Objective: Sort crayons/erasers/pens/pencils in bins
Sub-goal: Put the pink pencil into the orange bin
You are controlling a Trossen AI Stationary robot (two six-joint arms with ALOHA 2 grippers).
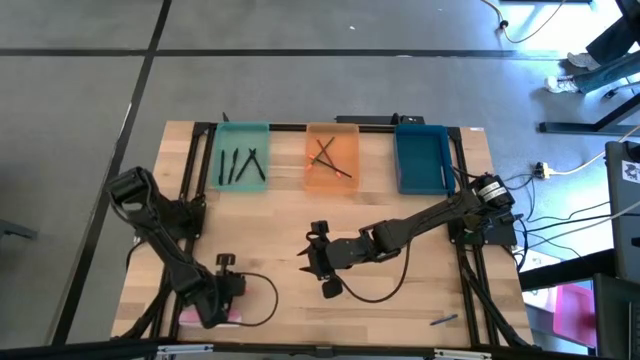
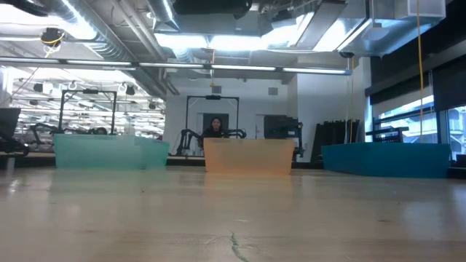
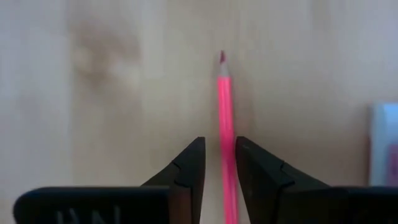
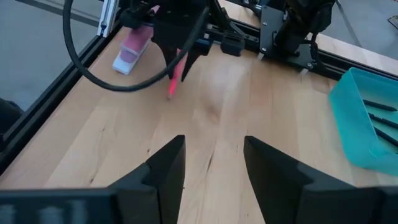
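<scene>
A pink pencil [image 3: 224, 112] lies on the wood table near its front left corner. My left gripper [image 3: 220, 144] points down over the pencil. It is open, with one finger on each side of the pencil's shaft and a strip of table showing between one finger and the pencil. It also shows in the right wrist view [image 4: 179, 59] and the high view [image 1: 213, 303]. The pink and white eraser [image 4: 132, 48] lies flat beside it. My right gripper [image 1: 313, 262] is open and empty at mid-table. The teal bin [image 1: 243, 155] holds black pens, and the orange bin [image 1: 332, 155] holds crossed pencils.
The blue bin [image 1: 422, 158] stands at the far right beside the orange one. A small blue stick [image 1: 445, 320] lies near the front right corner. A black cable [image 4: 93, 62] loops by my left gripper. A person [image 2: 215, 127] sits beyond the far edge.
</scene>
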